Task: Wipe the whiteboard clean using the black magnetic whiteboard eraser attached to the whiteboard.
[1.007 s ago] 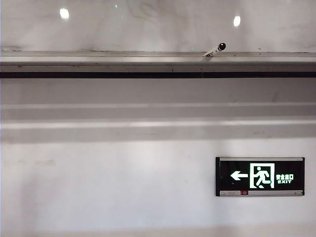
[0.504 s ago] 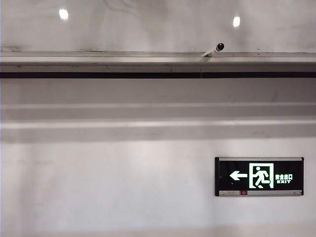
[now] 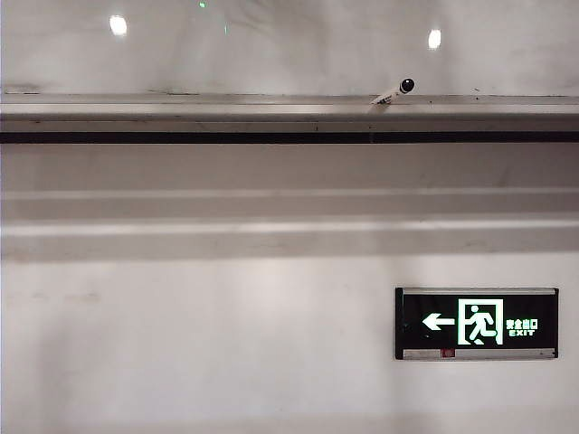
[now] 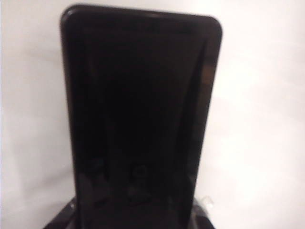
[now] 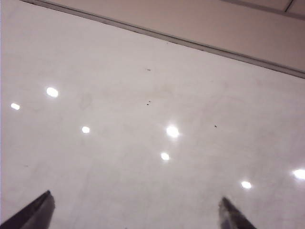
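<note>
Against the whiteboard (image 5: 143,143), my left gripper (image 4: 140,210) pinched the black magnetic whiteboard eraser (image 4: 140,109); my right gripper (image 5: 136,210) hung spread, empty. Faint specks remained; I judged wiping unfinished.

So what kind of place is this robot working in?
Probably a classroom or office: a wall-mounted whiteboard with a marker on its silver ledge, and a lit exit sign on the wall below.

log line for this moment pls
left hand: shut on eraser | right hand: open, facing whiteboard | marker: on ledge
</note>
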You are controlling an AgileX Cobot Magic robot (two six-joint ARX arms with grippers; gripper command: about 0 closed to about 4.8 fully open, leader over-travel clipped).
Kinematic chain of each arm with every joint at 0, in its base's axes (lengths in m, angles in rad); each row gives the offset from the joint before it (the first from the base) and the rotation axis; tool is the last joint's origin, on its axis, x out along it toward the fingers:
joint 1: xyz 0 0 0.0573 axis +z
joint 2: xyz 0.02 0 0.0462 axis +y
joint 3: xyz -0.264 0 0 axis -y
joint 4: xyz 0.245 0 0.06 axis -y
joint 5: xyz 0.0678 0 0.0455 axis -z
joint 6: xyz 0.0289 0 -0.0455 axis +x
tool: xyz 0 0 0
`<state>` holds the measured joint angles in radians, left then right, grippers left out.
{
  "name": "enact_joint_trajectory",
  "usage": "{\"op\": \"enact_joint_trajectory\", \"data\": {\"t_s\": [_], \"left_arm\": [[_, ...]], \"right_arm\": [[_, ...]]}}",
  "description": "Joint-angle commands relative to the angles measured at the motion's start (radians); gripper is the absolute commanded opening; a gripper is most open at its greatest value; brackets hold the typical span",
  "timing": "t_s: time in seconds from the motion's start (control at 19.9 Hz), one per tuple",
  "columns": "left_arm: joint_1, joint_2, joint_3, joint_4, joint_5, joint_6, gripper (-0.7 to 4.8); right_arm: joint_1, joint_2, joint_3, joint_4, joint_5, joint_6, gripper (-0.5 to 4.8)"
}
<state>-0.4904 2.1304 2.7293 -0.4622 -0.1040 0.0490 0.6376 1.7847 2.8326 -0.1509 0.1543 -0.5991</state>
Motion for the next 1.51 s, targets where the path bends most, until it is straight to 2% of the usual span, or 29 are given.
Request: {"op": "enact_joint_trajectory", "data": {"t_s": [0.05,0.1,0.15,0.2,0.3,0.45,0.55,0.96,1.11,1.16,1.21,1.26,1.36,1.46,1.51], "left_arm": [[-0.014,0.015,-0.008,0.004,0.037,0.029,1.47],[-0.014,0.015,-0.008,0.004,-0.008,0.029,1.47],[-0.011,0.014,-0.008,0.006,-0.105,0.029,1.47],[0.018,0.010,-0.008,0.007,-0.132,0.027,1.47],[0.061,0.002,-0.008,0.007,-0.144,-0.006,1.48],[0.130,-0.021,-0.008,-0.001,-0.147,-0.009,1.47],[0.149,-0.031,-0.008,0.000,-0.189,-0.008,1.48],[0.177,-0.092,-0.008,0.009,-0.276,-0.042,1.48],[0.177,-0.098,-0.008,0.014,-0.247,-0.042,1.48],[0.177,-0.098,-0.008,0.013,-0.219,-0.051,1.85],[0.177,-0.098,-0.008,0.014,-0.186,-0.066,3.03],[0.177,-0.098,-0.008,0.014,-0.159,-0.066,3.44],[0.175,-0.099,-0.008,0.007,-0.100,-0.066,3.46],[0.175,-0.113,-0.008,-0.010,-0.100,-0.068,4.31],[0.175,-0.129,-0.008,-0.027,-0.100,-0.067,4.46]], "right_arm": [[0.002,-0.005,0.003,-0.002,0.001,0.000,4.79],[0.002,-0.005,0.003,-0.002,0.001,0.000,4.79],[0.002,-0.005,0.003,-0.002,0.001,0.000,4.79],[0.002,-0.005,0.003,-0.002,0.001,0.000,4.79],[0.002,-0.005,0.003,-0.002,0.001,0.000,4.79],[0.002,-0.005,0.003,-0.001,0.001,0.000,4.79],[0.002,-0.005,0.002,-0.001,0.000,0.000,4.79],[0.002,-0.005,0.003,-0.002,0.001,0.000,4.79],[0.002,-0.005,0.003,-0.002,0.001,0.000,4.79],[0.002,-0.005,0.003,-0.003,0.001,0.000,4.79],[0.002,-0.005,0.003,-0.003,0.001,0.000,4.79],[0.002,-0.005,0.003,-0.003,0.001,0.000,4.79],[0.002,-0.005,0.002,-0.003,0.001,0.000,4.79],[0.002,-0.005,0.002,-0.006,0.001,0.000,4.79],[0.002,-0.005,0.002,-0.006,0.001,0.000,4.79]]}}
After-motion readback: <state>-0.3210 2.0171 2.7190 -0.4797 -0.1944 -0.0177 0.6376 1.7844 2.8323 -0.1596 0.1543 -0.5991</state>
